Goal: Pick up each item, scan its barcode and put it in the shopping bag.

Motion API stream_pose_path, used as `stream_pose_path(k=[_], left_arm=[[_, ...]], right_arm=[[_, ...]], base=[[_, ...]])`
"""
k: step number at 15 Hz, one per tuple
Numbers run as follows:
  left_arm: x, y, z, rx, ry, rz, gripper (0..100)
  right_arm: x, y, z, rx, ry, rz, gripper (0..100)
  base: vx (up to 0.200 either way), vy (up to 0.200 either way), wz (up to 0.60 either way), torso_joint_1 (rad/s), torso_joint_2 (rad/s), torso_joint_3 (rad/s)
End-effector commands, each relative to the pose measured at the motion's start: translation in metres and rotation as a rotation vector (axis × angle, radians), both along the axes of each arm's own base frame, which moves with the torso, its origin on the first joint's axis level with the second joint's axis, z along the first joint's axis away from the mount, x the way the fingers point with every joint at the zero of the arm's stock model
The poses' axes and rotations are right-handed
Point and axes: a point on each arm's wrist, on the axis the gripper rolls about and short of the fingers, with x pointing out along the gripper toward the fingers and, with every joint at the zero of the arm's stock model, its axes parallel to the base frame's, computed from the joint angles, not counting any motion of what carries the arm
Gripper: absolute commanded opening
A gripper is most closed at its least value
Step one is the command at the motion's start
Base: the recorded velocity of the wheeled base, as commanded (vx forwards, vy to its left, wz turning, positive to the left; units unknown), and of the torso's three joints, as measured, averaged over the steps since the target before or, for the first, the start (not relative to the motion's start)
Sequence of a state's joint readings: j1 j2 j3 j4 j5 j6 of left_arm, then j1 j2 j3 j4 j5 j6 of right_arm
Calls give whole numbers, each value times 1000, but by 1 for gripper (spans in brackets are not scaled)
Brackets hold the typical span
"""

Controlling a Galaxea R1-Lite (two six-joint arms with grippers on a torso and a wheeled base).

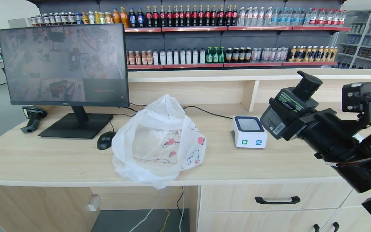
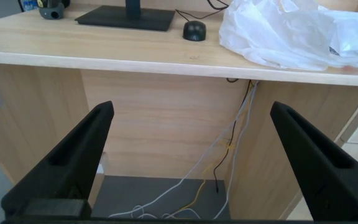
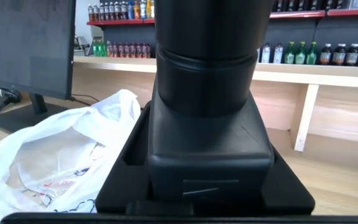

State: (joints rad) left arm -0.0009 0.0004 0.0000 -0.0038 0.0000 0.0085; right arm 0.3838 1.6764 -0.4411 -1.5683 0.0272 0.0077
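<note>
My right gripper [image 1: 296,120] clamping black pump-top plastic bottle [image 1: 287,108] at 3 o'clock of white blue-rimmed scanner box [image 1: 249,132]; barcode [image 1: 279,129] seemingly angling off window, risking missed scan. My left gripper [image 2: 191,158] hanging, jaws apart.

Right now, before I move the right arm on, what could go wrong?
1. The black bottle in the right claw hangs beside the scanner, not over its window, so the barcode may not read.
2. The shopping bag is slumped and overhangs the edge of the counter. A dropped bottle could miss its mouth or drag it off.
</note>
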Motion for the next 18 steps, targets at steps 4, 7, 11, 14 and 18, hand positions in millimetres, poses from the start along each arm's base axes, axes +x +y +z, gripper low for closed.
stream_pose_path(k=[4,7,11,14,18], left_arm=[[0,0,0,-2,-1,-1,100],[0,0,0,-2,-1,-1,100],[0,0,0,-1,-1,-1,100],[0,0,0,-1,-1,-1,100],[0,0,0,1,-1,-1,100]], right_arm=[[3,0,-3,-2,8,-4,0],[3,0,-3,-2,8,-3,0],[4,1,-3,-2,9,-3,0],[5,1,-2,1,5,-2,0],[7,2,-4,-2,13,-2,0]], base=[[0,100,0,6,2,1],[0,200,0,-1,4,2],[0,200,0,7,7,2],[0,0,0,0,0,0],[0,0,0,0,0,0]])
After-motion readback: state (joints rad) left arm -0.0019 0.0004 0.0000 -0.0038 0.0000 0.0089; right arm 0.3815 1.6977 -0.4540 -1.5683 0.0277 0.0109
